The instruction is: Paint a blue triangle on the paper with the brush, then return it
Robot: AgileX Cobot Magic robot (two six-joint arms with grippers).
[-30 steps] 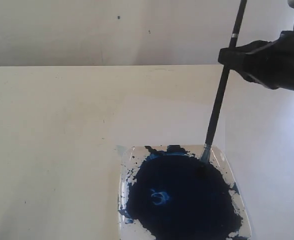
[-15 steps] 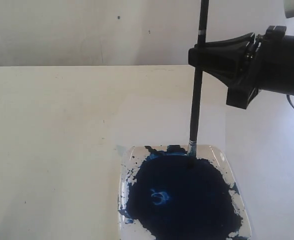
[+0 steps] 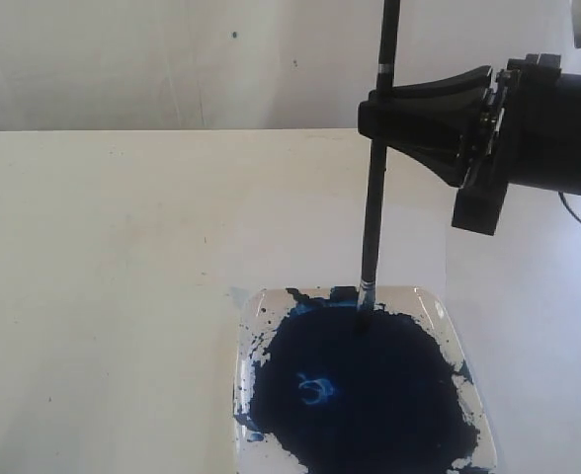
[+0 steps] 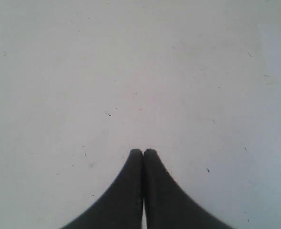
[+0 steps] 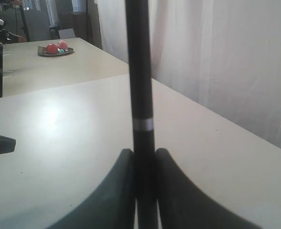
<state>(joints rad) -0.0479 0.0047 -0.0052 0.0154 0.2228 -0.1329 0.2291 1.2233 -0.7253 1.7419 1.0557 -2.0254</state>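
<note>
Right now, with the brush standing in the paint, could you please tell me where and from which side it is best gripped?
Grip the brush on its bare black handle, well above the wet tip, coming in sideways. It stands nearly upright in the blue paint, so level jaws meet the thin shaft squarely. The right gripper holds it so, just below the silver band.

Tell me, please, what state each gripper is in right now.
Left gripper: shut, holding nothing.
Right gripper: shut on the brush, whose tip touches the blue paint.
</note>
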